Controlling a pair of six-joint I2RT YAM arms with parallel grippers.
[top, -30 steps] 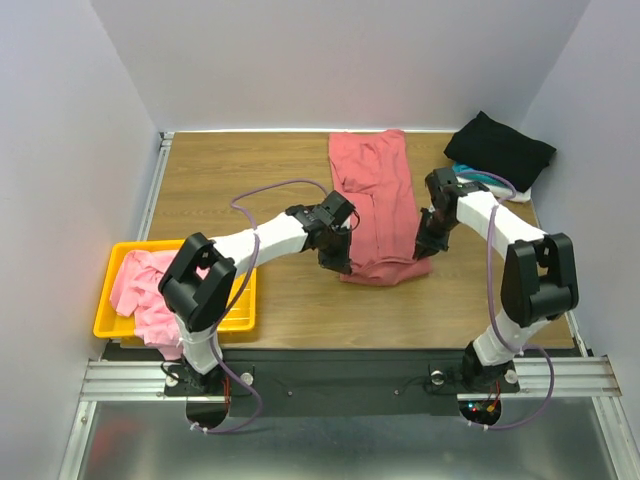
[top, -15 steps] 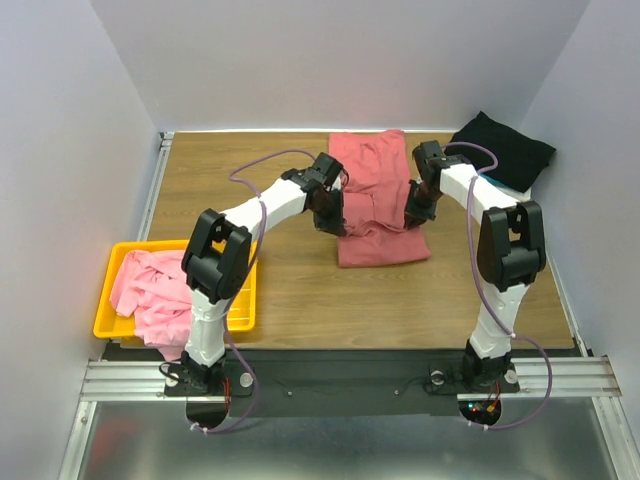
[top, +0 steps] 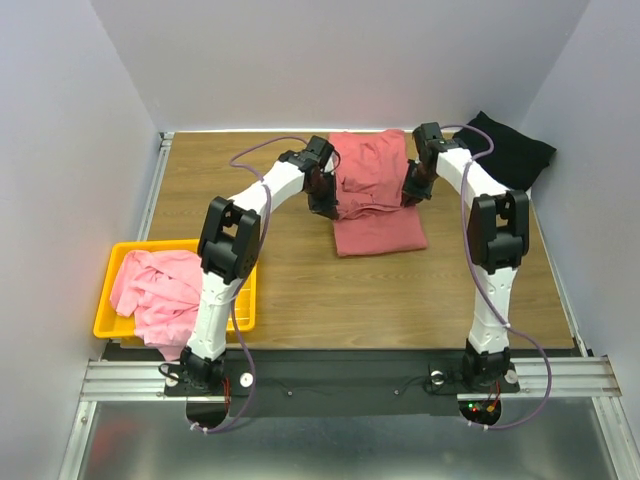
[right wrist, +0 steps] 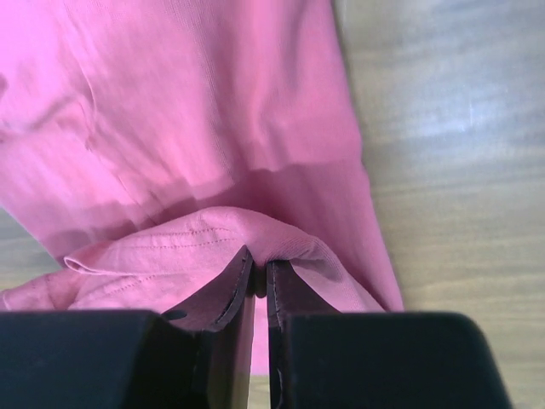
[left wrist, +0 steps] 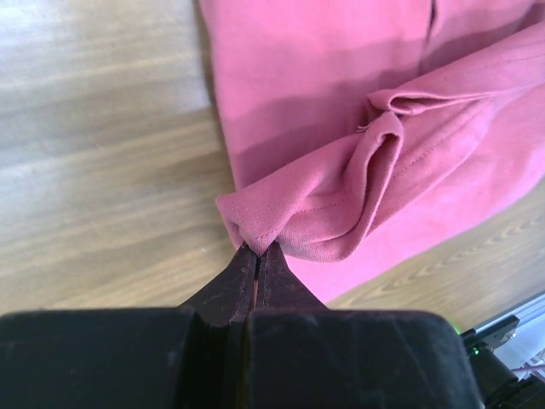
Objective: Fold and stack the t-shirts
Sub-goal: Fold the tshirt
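Dusty-red t-shirt (top: 380, 232) lies doubled over (stitched hem bunched).

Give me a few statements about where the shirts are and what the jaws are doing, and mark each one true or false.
1. The left jaws and right jaws are each shut on the dusty-red shirt. True.
2. The pink shirt lies folded mid-table. False: it is crumpled in the yellow basket.
3. The black shirt sits at the far right corner. True.
4. The black shirt is stacked on the red one. False: it lies to its right.
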